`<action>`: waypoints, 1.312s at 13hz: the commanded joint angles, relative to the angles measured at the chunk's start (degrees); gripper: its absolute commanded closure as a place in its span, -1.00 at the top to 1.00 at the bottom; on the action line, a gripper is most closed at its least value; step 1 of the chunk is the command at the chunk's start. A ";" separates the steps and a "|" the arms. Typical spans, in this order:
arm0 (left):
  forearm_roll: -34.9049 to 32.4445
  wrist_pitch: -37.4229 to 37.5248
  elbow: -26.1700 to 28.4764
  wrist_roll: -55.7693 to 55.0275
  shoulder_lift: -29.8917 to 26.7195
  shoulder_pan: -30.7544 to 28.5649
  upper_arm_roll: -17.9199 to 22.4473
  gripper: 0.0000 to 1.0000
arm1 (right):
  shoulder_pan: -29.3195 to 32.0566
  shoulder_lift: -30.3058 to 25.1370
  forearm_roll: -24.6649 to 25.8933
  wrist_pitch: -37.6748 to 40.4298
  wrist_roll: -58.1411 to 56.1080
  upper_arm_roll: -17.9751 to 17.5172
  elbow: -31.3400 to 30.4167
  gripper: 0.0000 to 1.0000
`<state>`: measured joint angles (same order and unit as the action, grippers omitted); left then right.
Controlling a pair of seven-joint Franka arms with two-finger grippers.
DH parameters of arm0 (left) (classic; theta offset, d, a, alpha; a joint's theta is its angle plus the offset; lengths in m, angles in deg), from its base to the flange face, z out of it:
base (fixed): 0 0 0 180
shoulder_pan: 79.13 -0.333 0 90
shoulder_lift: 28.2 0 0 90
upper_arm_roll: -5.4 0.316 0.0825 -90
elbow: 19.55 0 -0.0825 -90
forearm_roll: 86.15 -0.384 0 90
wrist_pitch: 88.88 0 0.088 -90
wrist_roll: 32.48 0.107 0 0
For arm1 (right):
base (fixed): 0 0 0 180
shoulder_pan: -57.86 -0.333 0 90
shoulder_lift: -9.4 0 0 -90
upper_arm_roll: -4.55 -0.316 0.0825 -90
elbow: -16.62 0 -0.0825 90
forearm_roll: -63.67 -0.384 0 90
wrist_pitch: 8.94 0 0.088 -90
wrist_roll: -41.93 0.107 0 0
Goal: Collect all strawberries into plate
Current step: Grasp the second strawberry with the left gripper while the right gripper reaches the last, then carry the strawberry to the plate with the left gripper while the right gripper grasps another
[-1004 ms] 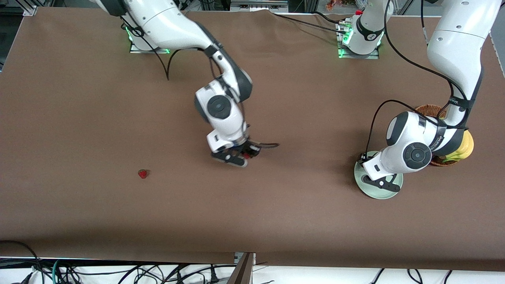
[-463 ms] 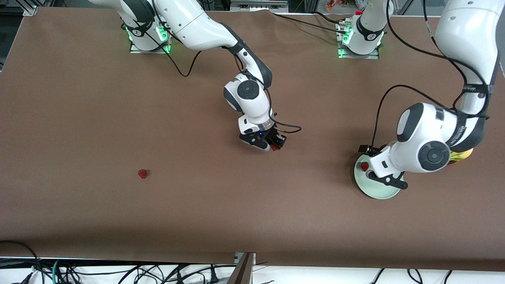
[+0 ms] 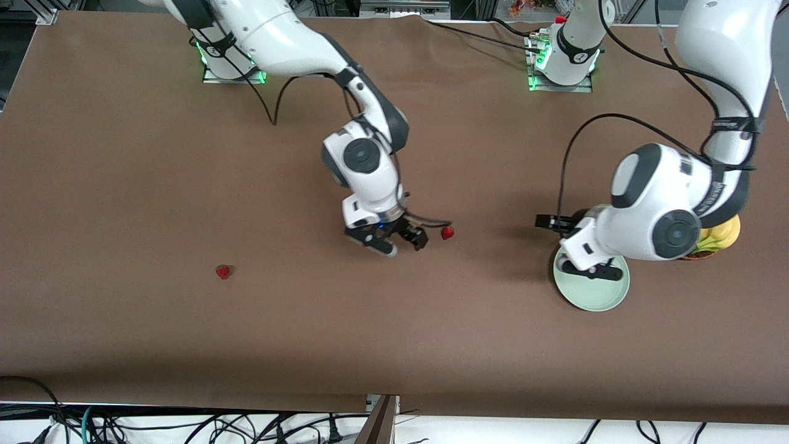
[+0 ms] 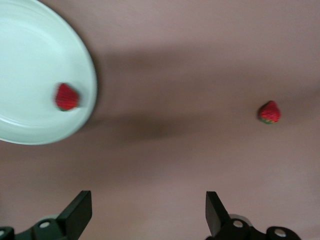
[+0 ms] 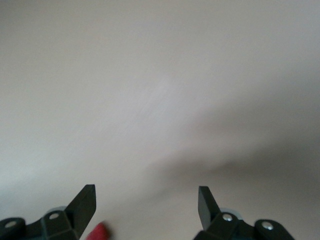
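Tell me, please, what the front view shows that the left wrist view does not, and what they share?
Only the front view shows both arms, the open right gripper over bare table, a strawberry toward the right arm's end and the basket. Only the left wrist view shows the strawberry in the plate. Both show the plate and the mid-table strawberry.
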<state>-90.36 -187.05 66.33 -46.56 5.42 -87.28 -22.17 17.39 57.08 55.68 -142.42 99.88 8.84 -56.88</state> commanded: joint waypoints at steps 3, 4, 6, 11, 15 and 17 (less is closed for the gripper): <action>0.69 -15.51 5.43 -14.12 4.86 8.84 0.24 1.00 | 12.14 -6.01 -0.27 14.09 -30.29 -0.42 -2.08 0.82; 0.34 -20.78 7.09 -17.70 6.01 10.69 0.24 1.00 | 14.43 -6.37 -0.18 15.68 -36.36 0.02 -2.26 0.83; -0.01 -31.15 10.17 -25.52 7.68 14.73 0.50 1.00 | 17.34 -6.55 -0.18 17.28 -48.05 2.82 -3.75 0.83; -2.11 -36.56 10.27 -30.39 9.71 21.85 4.62 0.73 | 22.96 -5.84 0.00 8.51 -63.21 4.59 -11.39 0.82; -4.92 -38.66 10.09 -30.39 10.41 22.66 5.86 0.35 | 25.78 -5.14 0.61 6.48 -68.92 4.59 -13.60 0.81; -5.46 -39.99 10.09 -30.39 10.77 22.57 6.39 0.30 | 26.58 -4.96 0.61 3.85 -71.40 4.59 -16.14 0.79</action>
<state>-94.22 -225.59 76.60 -76.07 15.77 -65.33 -16.81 42.93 52.64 55.86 -135.71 31.41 13.89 -69.99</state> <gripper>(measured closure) 0.330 0.097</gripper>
